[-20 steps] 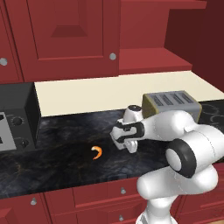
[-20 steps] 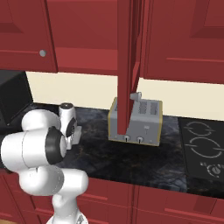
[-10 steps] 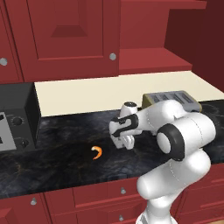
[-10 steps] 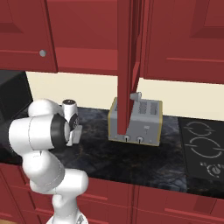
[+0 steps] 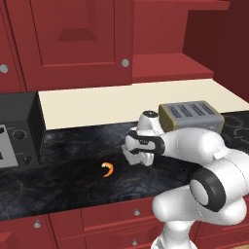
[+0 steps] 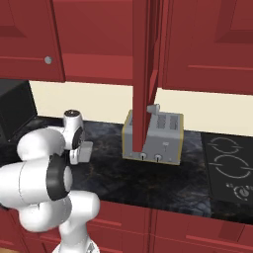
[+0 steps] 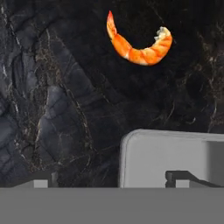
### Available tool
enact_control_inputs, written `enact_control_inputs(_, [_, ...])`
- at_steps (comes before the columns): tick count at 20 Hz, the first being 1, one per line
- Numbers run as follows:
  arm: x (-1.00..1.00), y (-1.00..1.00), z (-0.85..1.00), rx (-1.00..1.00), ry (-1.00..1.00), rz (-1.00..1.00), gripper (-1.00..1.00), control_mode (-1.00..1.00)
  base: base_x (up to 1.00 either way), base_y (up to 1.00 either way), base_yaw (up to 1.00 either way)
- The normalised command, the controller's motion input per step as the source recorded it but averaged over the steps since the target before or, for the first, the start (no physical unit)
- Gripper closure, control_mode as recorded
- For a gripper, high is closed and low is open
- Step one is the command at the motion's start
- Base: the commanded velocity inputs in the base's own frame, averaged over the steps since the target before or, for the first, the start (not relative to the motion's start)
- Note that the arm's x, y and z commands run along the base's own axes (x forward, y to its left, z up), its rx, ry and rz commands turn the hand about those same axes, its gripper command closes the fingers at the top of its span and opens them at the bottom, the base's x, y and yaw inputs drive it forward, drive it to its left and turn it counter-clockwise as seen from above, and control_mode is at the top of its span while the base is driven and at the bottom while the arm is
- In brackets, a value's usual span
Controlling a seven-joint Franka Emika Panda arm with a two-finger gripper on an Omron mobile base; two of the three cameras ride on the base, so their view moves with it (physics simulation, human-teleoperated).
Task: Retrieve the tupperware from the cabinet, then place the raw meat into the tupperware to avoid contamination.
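Shrimp (image 5: pixel 108 169), serving as the raw meat: lying curled and alone on the dark marble tabletop (image 5: pixel 68 146), near the tupperware (image 7: pixel 166 153) but clearly apart from it, with bare tabletop between. Judged very light, soft and slightly springy, with a slick rounded skin likely to squirt out of a hard pinch. Take hold across the thick middle of the curve, not at the thin red tail or the pale tip; close gently and only as far as needed. Expect easy rolling or sliding on the polished stone if nudged from one side. Tupperware: small grey open-topped box, standing upright on the tabletop beside the silver four-slot toaster (image 5: pixel 189 115), directly beneath the hand. Judged stiff, light and prone to skidding if bumped; keep clear of its wall on departure. End effector (image 7: pixel 114 180): spread wide, pinching nothing. One fingertip seen over the bare tabletop outside the box, the other over the box interior, so straddling the near wall with no visible contact. Lift clear before moving across to the shrimp. Cabinet (image 6: pixel 146 74) door standing open, edge-on above the toaster.
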Motion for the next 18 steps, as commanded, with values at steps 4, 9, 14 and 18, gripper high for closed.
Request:
enact_control_inputs(4, [-0.22,0.0,0.73,0.03,-0.06,-0.03,-1.0,-1.0,0.0,0.0,0.0])
enact_control_inputs(9, [-0.15,0.04,0.42,0.08,-0.06,-0.34,-1.0,-1.0,0.0,0.0,0.0])
enact_control_inputs(14, [-0.12,0.11,0.27,0.02,-0.03,-0.35,-1.0,-1.0,0.0,0.0,0.0])
enact_control_inputs(18, [-0.05,0.06,0.35,0.07,-0.01,-0.36,-1.0,-1.0,0.0,0.0,0.0])
